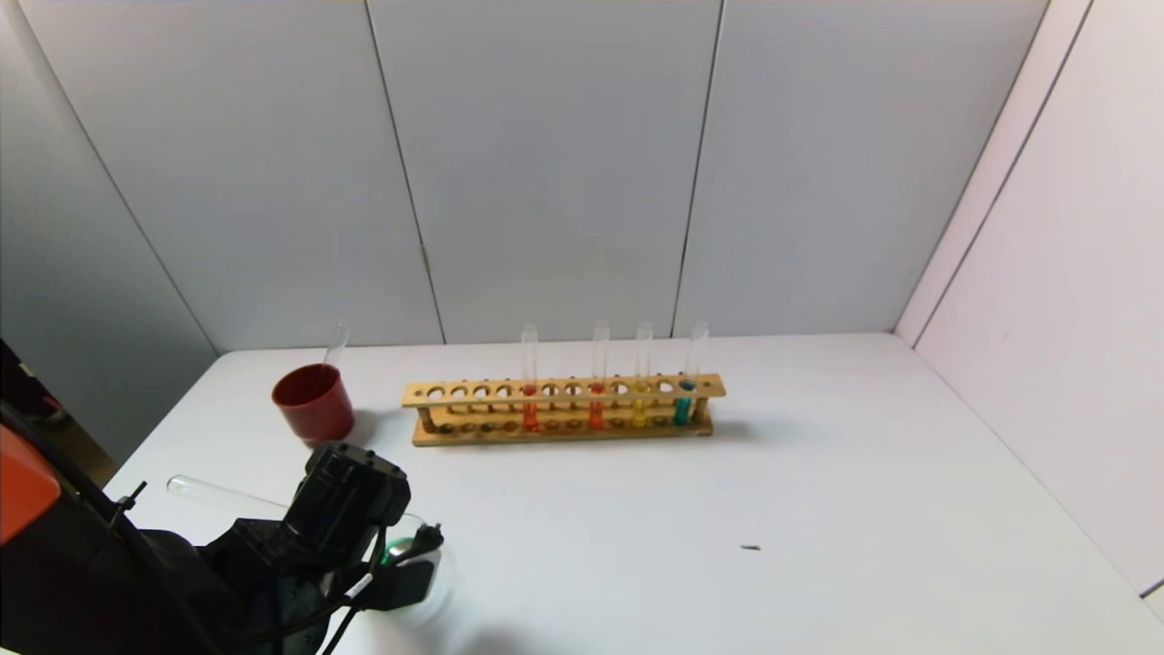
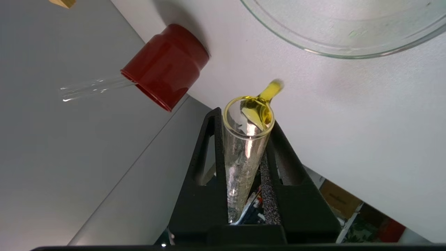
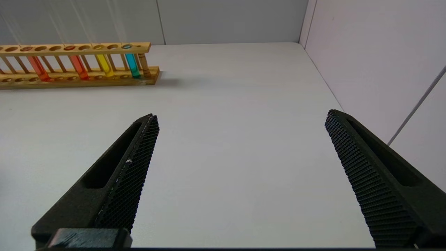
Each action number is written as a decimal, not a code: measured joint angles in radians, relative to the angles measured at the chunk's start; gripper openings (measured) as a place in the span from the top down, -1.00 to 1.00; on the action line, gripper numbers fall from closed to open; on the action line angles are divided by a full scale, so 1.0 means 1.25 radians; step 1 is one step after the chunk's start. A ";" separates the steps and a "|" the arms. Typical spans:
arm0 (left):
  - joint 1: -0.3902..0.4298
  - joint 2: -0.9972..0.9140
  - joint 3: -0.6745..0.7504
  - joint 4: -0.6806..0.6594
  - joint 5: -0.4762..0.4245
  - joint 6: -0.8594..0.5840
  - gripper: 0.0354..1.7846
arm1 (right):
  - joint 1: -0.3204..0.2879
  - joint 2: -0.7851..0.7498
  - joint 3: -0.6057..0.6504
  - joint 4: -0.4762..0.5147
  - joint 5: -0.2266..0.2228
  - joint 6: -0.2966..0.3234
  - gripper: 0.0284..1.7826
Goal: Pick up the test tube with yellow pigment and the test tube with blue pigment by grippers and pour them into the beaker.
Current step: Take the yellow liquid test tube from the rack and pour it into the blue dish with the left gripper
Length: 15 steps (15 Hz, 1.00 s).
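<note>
My left gripper (image 1: 391, 569) is shut on the test tube with yellow pigment (image 1: 218, 496), tipped nearly flat at the table's front left. In the left wrist view the gripper (image 2: 245, 118) holds the tube (image 2: 244, 153) with its mouth forward. Yellow liquid (image 2: 270, 92) runs out over the lip. The beaker (image 2: 334, 52) lies just beyond the mouth; in the head view the beaker (image 1: 438, 591) is mostly hidden under the gripper. The test tube with blue pigment (image 1: 683, 405) stands in the rack's right end, also in the right wrist view (image 3: 132, 64). My right gripper (image 3: 240, 116) is open and empty above bare table.
A wooden rack (image 1: 564, 391) stands mid-table with two orange-red tubes (image 1: 530, 414) and another yellow tube (image 1: 640, 409). A dark-red cup (image 1: 312, 400) with an empty tube (image 1: 337, 341) stands left of the rack. Walls close off the back and the right side.
</note>
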 joint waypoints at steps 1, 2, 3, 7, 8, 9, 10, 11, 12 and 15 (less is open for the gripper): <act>-0.004 0.002 -0.007 0.000 0.003 0.004 0.68 | 0.000 0.000 0.000 0.000 0.000 0.000 -0.96; -0.009 0.004 -0.016 0.000 0.006 0.008 0.68 | 0.000 0.000 0.000 0.000 0.000 0.000 -0.96; -0.013 0.007 -0.023 0.000 0.008 0.011 0.68 | 0.000 0.000 0.000 0.000 0.000 0.000 -0.96; -0.035 0.020 -0.036 0.000 0.030 0.014 0.68 | 0.000 0.000 0.000 0.000 0.000 0.000 -0.96; -0.036 0.021 -0.037 0.001 0.043 0.017 0.68 | 0.000 0.000 0.000 0.000 0.000 0.000 -0.96; -0.041 0.023 -0.037 0.001 0.069 0.024 0.68 | 0.000 0.000 0.000 0.000 0.000 0.000 -0.96; -0.050 0.025 -0.036 0.001 0.095 0.028 0.68 | 0.000 0.000 0.000 0.000 0.000 0.000 -0.96; -0.057 0.028 -0.039 0.001 0.111 0.031 0.68 | 0.000 0.000 0.000 0.000 0.000 0.000 -0.96; -0.061 0.031 -0.041 0.001 0.122 0.036 0.68 | 0.000 0.000 0.000 0.000 0.000 0.000 -0.96; -0.073 0.038 -0.045 0.000 0.133 0.037 0.68 | 0.000 0.000 0.000 0.000 0.000 0.000 -0.96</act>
